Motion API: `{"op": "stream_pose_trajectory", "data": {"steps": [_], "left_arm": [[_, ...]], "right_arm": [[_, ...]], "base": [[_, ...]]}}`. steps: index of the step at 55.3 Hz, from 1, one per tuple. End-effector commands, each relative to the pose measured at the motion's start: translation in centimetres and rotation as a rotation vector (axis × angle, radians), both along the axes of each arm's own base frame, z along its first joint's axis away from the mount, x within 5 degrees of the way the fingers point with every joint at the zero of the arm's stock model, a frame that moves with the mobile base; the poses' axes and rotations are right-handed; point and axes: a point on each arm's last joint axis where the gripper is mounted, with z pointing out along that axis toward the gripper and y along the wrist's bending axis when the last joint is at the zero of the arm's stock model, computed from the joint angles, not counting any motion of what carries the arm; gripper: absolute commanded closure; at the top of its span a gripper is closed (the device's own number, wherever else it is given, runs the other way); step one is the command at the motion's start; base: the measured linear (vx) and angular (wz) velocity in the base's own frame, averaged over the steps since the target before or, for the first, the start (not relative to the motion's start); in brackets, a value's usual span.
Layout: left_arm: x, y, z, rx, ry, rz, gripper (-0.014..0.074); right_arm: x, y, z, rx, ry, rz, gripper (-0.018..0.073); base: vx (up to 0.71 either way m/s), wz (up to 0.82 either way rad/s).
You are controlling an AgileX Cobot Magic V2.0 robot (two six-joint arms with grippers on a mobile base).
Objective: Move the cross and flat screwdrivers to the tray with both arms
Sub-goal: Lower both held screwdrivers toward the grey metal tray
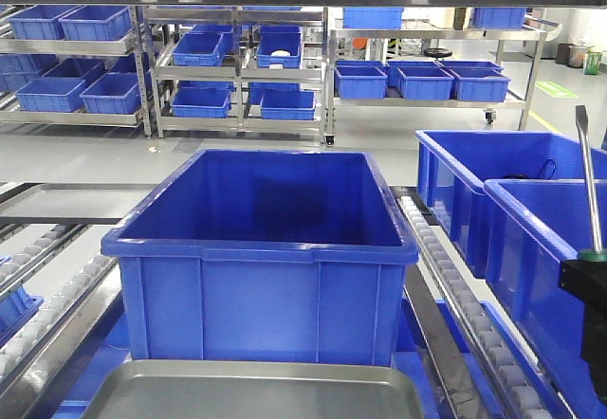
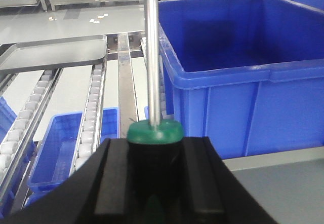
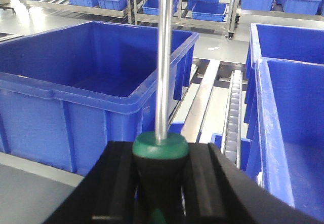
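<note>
Warehouse aisle, with racks (image 1: 237, 68) of blue bins behind a roller track (image 1: 446, 272); a large bin (image 1: 261, 239) stands at centre, and the tray (image 1: 256, 391) lies just in front of it, bare in the part that shows. The left end effector (image 2: 154, 165) is closed on the dark handle of the first screwdriver (image 2: 152, 57), just below its green collar; the right end effector (image 3: 161, 178) clamps the second screwdriver (image 3: 163, 57) in the same way. Each is gripped by the thick handle, probably because it offers a firmer seat than the thin steel shaft; each shaft points up and away from the wrist, which keeps the long steel clear of the bin walls. The left tip runs out of view and the right one shows only small, so cross and flat cannot be told apart. Both tools are held in the air, one to each side of the large bin; neither is in the tray yet, so the remaining step appears to be lowering each into it.
</note>
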Motion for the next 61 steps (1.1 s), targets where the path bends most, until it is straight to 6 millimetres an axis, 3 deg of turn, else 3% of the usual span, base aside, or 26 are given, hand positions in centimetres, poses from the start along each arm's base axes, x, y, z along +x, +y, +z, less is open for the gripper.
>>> {"op": "stream_pose_trajectory", "data": {"steps": [1, 34, 42, 56, 61], "left_arm": [[-0.1, 0.1, 1.9, -0.031, -0.125, 0.016, 0.0596], [0.2, -0.2, 1.9, -0.095, -0.116, 0.008, 0.0596], [1.8, -2.1, 0.4, -0.247, 0.02, -0.076, 0.0596], [4.3, -6.5, -2.5, -0.303, 0.207, -0.253, 0.0595], [4.9, -7.6, -3.4, -0.317, 0.262, -0.28, 0.0594]], "right_arm": [[-0.1, -0.3, 1.9, 0.022, -0.118, -0.025, 0.0567], [0.4, 0.1, 1.8, 0.08, -0.107, -0.014, 0.0567], [1.7, 2.9, 0.0, 0.105, 0.024, 0.118, 0.0567], [4.5, 10.3, -3.7, 0.105, 0.11, 0.314, 0.0567], [5.2, 11.9, -5.2, 0.1, 0.155, 0.336, 0.0565]], "base": [[0.0, 0.0], [0.0, 0.0], [0.0, 0.0], [0.0, 0.0], [0.0, 0.0]]}}
